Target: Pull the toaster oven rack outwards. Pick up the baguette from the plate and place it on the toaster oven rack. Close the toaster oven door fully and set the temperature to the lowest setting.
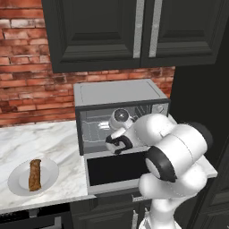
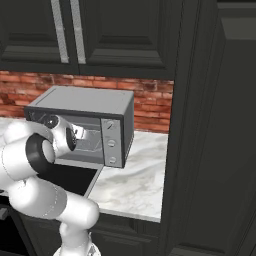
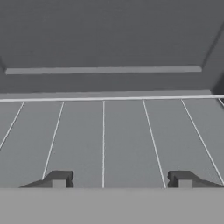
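The toaster oven (image 1: 118, 91) (image 2: 80, 100) stands on the counter with its toaster oven door (image 1: 117, 168) folded down flat. My hand reaches into the cavity. In the hand view my gripper (image 3: 118, 178) is open just above the toaster oven rack (image 3: 103, 131), one dark fingertip (image 3: 59, 178) on each side of a front-to-back wire. Nothing is held. The rack's cross wire runs ahead of the tips, with the cavity's back wall beyond it. The baguette (image 1: 35, 174) lies on the plate (image 1: 18, 181) at the counter's front left.
The knob panel (image 2: 111, 142) is on the oven's right side. Dark wall cabinets (image 1: 134, 31) hang close above the oven. A tall dark cabinet (image 2: 215, 125) closes off the right. Marble counter (image 1: 49, 143) lies between plate and oven. My own arm (image 1: 174, 161) hangs over the open door.
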### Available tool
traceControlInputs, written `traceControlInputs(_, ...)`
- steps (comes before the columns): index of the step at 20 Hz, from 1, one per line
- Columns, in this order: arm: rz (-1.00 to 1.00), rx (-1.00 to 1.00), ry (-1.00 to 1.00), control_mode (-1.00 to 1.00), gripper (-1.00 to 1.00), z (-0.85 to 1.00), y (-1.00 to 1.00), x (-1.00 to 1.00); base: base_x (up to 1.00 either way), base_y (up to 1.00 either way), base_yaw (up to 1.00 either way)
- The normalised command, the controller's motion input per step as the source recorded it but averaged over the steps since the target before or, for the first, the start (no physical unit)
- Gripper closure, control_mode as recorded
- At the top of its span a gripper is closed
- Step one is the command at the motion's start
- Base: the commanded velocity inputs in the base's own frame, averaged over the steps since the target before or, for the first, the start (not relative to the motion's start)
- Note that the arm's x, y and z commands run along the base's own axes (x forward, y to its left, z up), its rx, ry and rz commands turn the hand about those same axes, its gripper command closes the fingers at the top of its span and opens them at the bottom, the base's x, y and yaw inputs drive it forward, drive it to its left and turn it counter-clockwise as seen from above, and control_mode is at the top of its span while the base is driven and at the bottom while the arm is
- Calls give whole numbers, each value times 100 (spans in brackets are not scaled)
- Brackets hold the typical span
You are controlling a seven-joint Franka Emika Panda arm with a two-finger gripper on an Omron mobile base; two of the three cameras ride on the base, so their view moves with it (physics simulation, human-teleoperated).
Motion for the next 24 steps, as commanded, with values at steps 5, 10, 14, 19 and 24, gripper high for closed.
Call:
traceControlInputs(5,0,0,25,-100,-100,-51,0,-82,0,0,0)
traceControlInputs(10,0,0,27,-100,-100,-49,0,-90,0,0,0)
traceControlInputs(14,0,0,29,-100,-100,-39,0,-88,0,0,0)
traceControlInputs(19,-2,0,29,-100,-100,-30,0,-82,0,0,0)
traceControlInputs(24,-6,-4,5,-100,-100,16,0,-55,0,0,0)
